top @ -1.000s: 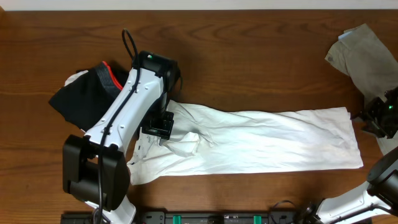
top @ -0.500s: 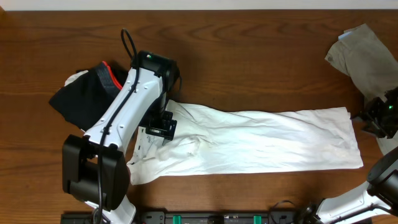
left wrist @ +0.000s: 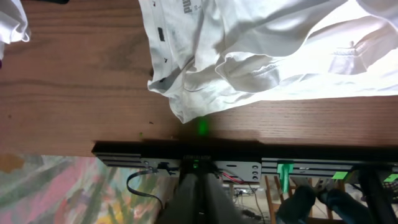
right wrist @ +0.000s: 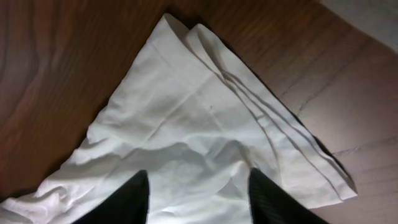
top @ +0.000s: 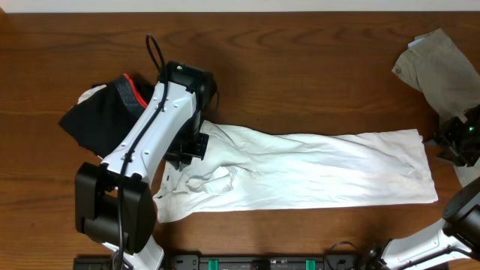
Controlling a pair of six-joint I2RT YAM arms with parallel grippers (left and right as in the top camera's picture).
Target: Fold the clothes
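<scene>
The white T-shirt lies folded into a long band across the table, its left end rumpled. Dark print shows near its neck. My left gripper hovers over that rumpled end, and in the left wrist view it is shut with no cloth between the fingers. My right gripper sits at the shirt's right edge. In the right wrist view it is open, fingers apart above the layered corner of the shirt.
A black garment with a red-edged band is bunched at the back left beside the left arm. A khaki-grey garment lies at the back right. A metal rail runs along the table's front edge.
The left gripper was open and has since shut. The cloth there now lies more rumpled. The right arm has stayed put.
</scene>
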